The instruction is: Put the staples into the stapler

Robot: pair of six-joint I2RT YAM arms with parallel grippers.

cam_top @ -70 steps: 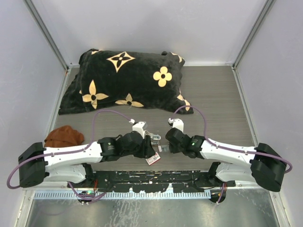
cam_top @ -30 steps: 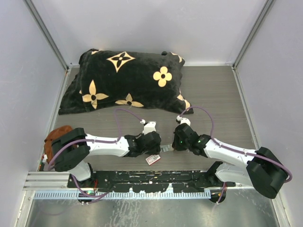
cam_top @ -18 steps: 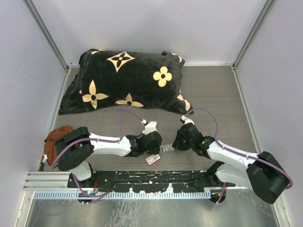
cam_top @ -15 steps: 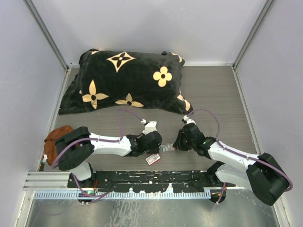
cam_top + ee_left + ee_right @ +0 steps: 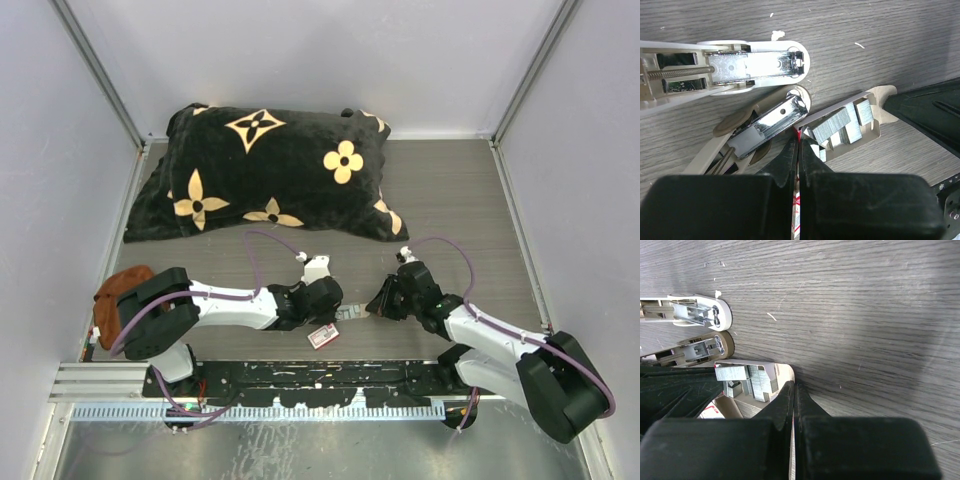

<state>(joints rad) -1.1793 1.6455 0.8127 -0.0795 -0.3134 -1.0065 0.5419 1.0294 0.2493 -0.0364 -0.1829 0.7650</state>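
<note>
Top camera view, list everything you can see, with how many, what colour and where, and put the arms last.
pillow: one, black with tan flowers, far left.
cloth: one, rust-brown, near left edge.
staplers: two, one white, one beige, swung open beside the tray.
staple tray: one, pale, silvery strips inside, near centre.
staple box: one, red-and-white, near edge, centre.
table: one, grey wood grain.
left gripper: one, black, shut on the staple tray's left end.
right gripper: one, black, shut on the staple tray's end.

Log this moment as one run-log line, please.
left end effector: shut on tray | right end effector: shut on tray | staples: in tray | staplers: open, beside tray
</note>
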